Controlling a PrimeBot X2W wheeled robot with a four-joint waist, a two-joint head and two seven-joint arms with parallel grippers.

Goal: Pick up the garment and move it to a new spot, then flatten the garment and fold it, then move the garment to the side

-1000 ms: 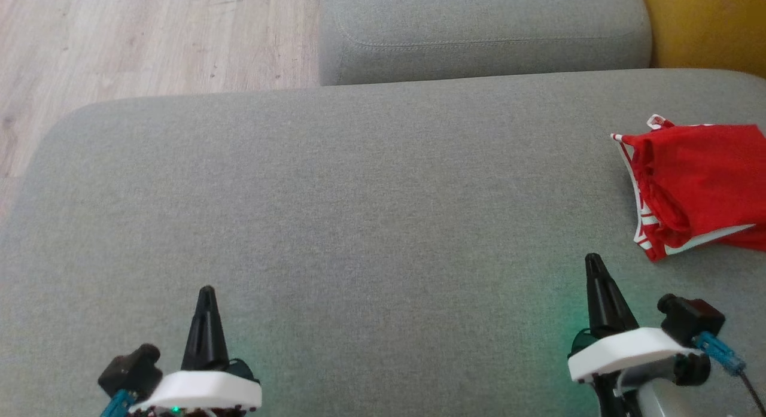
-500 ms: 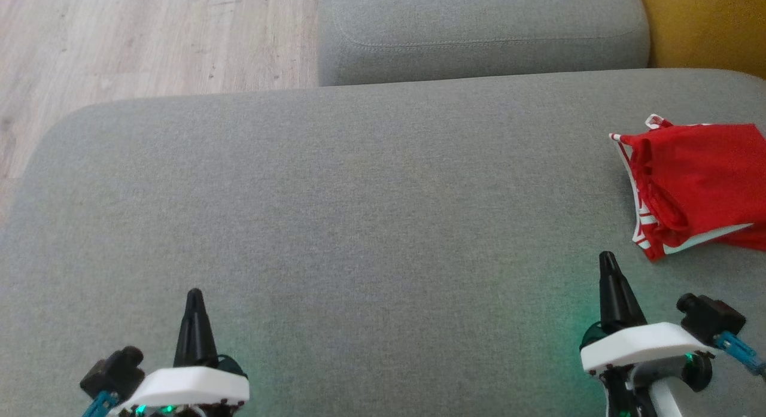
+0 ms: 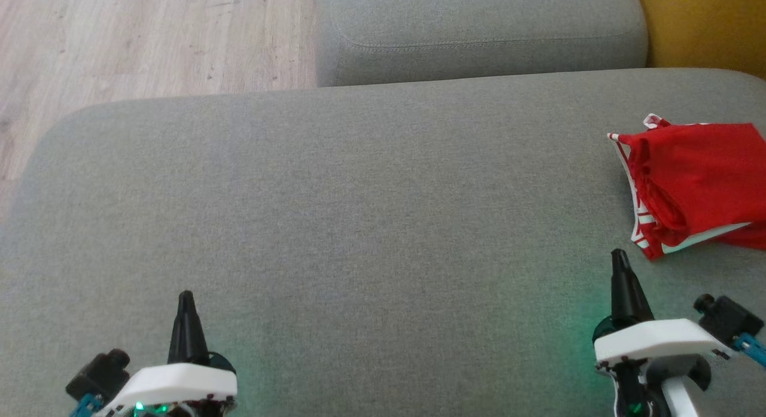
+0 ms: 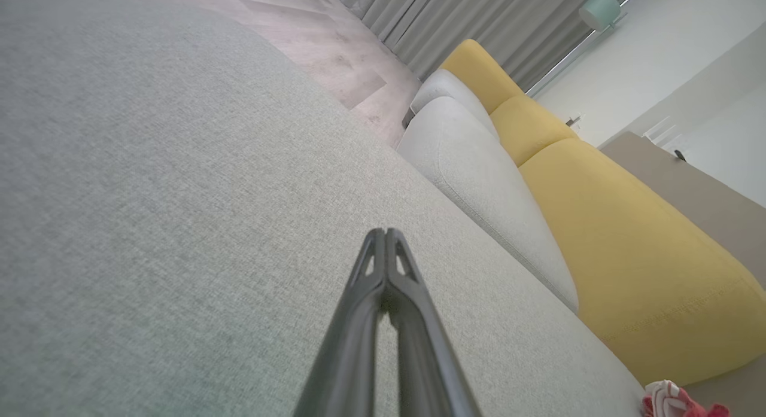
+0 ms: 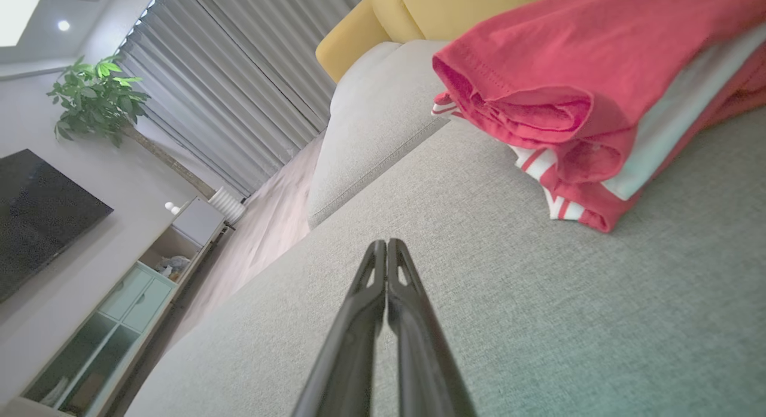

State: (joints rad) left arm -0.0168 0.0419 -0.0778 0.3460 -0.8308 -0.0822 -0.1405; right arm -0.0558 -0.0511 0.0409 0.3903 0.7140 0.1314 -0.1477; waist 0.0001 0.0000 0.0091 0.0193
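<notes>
The red garment [image 3: 697, 183] lies at the sofa's [image 3: 359, 195] right edge, just ahead and to the right of the right gripper [image 3: 619, 256], far from the left gripper [image 3: 185, 297]; both grippers' jaws are together.

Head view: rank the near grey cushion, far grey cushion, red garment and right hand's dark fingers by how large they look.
1. near grey cushion
2. far grey cushion, top cut off
3. red garment, right side cut off
4. dark fingers of the right hand, despite sitting nearest the camera
</notes>
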